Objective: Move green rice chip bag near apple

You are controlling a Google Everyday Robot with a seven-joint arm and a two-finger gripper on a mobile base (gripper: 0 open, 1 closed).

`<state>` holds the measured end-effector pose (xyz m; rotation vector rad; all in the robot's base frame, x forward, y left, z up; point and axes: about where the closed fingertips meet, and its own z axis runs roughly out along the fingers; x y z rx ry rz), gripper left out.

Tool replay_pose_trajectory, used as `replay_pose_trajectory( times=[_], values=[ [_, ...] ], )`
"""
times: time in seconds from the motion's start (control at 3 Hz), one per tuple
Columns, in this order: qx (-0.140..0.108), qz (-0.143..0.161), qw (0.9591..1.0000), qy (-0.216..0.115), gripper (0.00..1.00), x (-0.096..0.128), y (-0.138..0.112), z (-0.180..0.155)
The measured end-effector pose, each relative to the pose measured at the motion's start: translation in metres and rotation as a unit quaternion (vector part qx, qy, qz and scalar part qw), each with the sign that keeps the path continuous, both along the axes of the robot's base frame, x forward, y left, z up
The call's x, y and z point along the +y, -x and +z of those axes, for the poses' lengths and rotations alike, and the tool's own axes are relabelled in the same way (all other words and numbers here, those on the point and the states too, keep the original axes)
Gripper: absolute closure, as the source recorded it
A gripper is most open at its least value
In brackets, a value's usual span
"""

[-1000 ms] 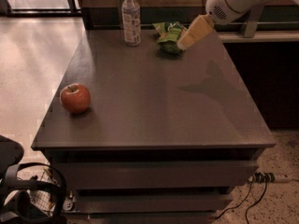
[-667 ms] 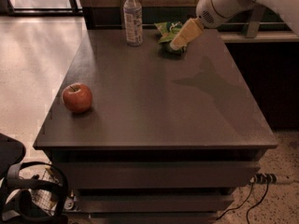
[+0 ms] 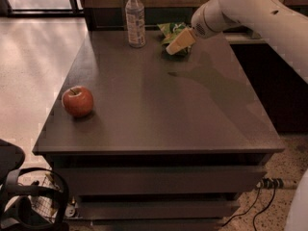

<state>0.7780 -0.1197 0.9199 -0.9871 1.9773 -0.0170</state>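
**Gripper at the bag, apple far off**

The green rice chip bag (image 3: 169, 31), crinkled foil with yellowish print, lies at the table's (image 3: 183, 119) far edge beside a clear bottle (image 3: 135, 18). The gripper (image 3: 180, 41) overlaps the bag's right side (it is open, not gripping). The apple (image 3: 77, 101) sits well apart, near the left edge.

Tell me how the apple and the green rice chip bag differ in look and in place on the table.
The apple is round and red; the green rice chip bag is crinkled and green. The apple sits near the left edge of the table; the bag lies at the far edge, right of the bottle. Nothing is at the apple, while the gripper is at the bag and partly covers it. Both are on the same tabletop.
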Motion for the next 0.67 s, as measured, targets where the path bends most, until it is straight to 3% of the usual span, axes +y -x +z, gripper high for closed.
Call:
replay_pose_trajectory(
  times=[0.67],
  values=[
    [0.018, -0.005, 0.9957, -0.090, 0.00, 0.027, -0.042, -0.054]
  ],
)
